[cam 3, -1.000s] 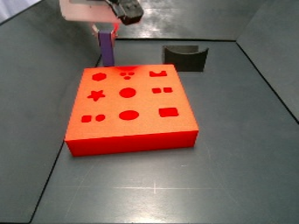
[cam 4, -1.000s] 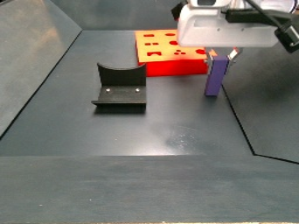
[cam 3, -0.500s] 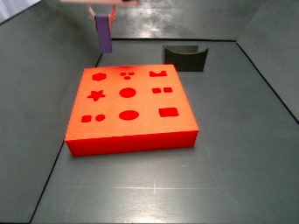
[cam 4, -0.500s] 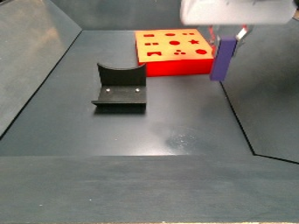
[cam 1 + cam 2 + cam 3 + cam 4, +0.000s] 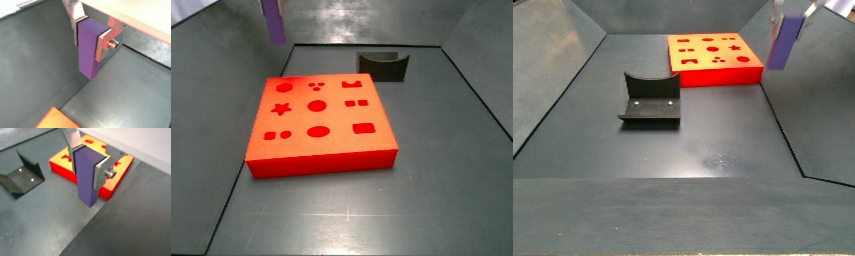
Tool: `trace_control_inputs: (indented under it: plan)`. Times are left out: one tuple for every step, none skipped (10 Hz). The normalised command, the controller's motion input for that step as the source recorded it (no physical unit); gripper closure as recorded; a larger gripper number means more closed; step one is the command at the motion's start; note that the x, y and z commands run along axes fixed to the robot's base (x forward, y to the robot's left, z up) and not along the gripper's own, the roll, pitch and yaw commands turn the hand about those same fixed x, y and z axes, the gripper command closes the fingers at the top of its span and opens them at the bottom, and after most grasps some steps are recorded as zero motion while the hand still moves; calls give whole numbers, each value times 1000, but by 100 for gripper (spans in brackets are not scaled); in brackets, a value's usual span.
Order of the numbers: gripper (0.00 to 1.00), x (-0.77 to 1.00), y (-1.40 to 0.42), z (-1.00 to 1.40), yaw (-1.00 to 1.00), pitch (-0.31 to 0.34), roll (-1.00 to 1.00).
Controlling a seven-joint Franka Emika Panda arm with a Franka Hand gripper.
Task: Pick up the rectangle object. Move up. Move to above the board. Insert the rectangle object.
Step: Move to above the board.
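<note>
My gripper (image 5: 89,35) is shut on the purple rectangle object (image 5: 87,52), which hangs upright between the silver fingers (image 5: 102,168) in both wrist views (image 5: 85,180). In both side views the block shows, high near the frame's top (image 5: 273,20) (image 5: 788,38), with the silver fingers also visible in one; the gripper body is out of frame. The orange-red board (image 5: 318,122) lies flat on the floor with its shaped cut-outs. In a side view the block hangs beyond the board's far left corner. In a wrist view the board (image 5: 67,165) lies below and behind the block.
A dark grey block with a curved notch (image 5: 384,65) stands on the floor beside the board, also in a side view (image 5: 649,100) and a wrist view (image 5: 20,175). Dark walls ring the floor.
The gripper has risen with the purple block, from near the floor beside the board to high above it. Its body has left the side views.
</note>
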Motion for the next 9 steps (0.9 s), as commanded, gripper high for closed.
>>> trace_control_inputs:
  plan:
    - [100,-275,-130,1000,-45,21,47]
    - [100,-278,-121,1000,-17,31,57]
    - [100,-285,-113,1000,-2,46,58]
    - [100,-291,-107,1000,5,57,58]
    - [100,-317,-101,1000,15,80,56]
    - [100,-341,-95,1000,19,84,49]
    - [100,-371,-86,1000,16,85,36]
    - [100,-421,-77,1000,15,82,21]
    - [100,-466,-76,1000,17,77,13]
